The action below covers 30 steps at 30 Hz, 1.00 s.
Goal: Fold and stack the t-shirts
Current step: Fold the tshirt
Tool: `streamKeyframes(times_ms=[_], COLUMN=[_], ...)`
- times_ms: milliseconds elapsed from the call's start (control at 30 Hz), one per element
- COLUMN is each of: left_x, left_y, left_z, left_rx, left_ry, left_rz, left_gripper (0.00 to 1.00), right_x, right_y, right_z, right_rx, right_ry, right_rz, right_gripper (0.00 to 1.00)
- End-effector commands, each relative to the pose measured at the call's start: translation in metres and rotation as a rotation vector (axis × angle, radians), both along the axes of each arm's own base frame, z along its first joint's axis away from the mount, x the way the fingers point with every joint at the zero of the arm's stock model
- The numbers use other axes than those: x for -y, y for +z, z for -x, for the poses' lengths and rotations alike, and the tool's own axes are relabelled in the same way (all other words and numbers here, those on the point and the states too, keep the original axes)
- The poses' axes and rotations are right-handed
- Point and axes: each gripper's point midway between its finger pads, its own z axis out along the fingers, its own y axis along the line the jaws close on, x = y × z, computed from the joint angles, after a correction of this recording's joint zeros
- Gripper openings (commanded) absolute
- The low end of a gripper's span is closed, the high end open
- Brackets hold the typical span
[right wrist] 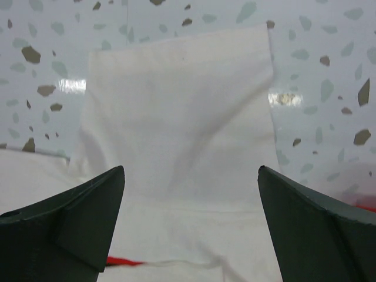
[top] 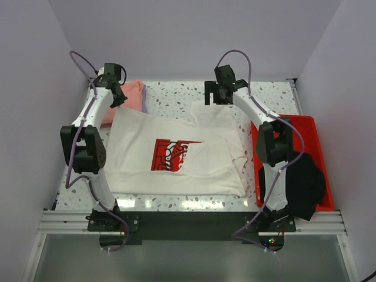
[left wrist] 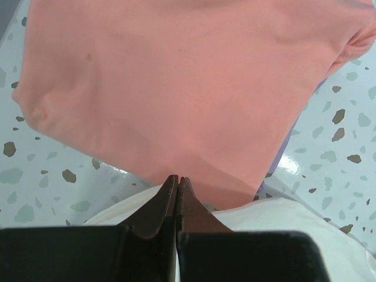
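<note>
The cream-white t-shirt point(top: 138, 147) lies spread across the middle of the table, its red square print point(top: 172, 154) facing up. My left gripper point(top: 116, 100) is at its far left corner, jaws shut with a sliver of white cloth point(left wrist: 294, 226) between them point(left wrist: 177, 178). The folded salmon-pink t-shirt point(top: 130, 94) lies just beyond it point(left wrist: 176, 76). A lavender edge point(left wrist: 283, 157) shows under the pink one. My right gripper point(top: 216, 97) hovers open point(right wrist: 191, 169) over the white shirt's far sleeve point(right wrist: 182, 111).
A red plastic tray point(top: 305, 124) stands at the right edge and holds a black cloth point(top: 302, 182). The speckled table point(top: 176, 97) ends at pale lavender walls at the back and both sides.
</note>
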Motion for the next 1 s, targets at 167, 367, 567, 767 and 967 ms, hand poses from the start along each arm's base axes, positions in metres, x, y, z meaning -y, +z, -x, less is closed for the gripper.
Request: streamKeyframes(times_ms=[167,367,567,767,967], left_x=[0.008,0.009,0.012,0.013,0.011], left_y=[0.017,0.014,0.013,0.008,0.01], left_z=[-0.002,0.0,-0.001,0.0,0.0], left_rx=[0.081,0.079,0.091,0.085,0.088], left_ry=[-0.036,-0.035,-0.048,-0.048,-0.044], left_rz=[0.023,0.03,0.039,0.047,0.041], left_gripper=[0.0,0.0,0.0,0.0,0.0], right_x=[-0.011,-0.018,-0.015,-0.013,-0.009], right_y=[0.003,-0.008,-0.045,-0.075,-0.092], right_z=[-0.087,-0.133,-0.153,-0.139,-0.116], right_rx=[0.163,0.316,0.306,0.228,0.134], right_ry=[-0.012,-0.051,-0.069,-0.053,-0.049], right_rz=[0.027,0.008,0.057,0.065,0.078], right_gripper=[0.98,0.96,0.93,0.81,0.56])
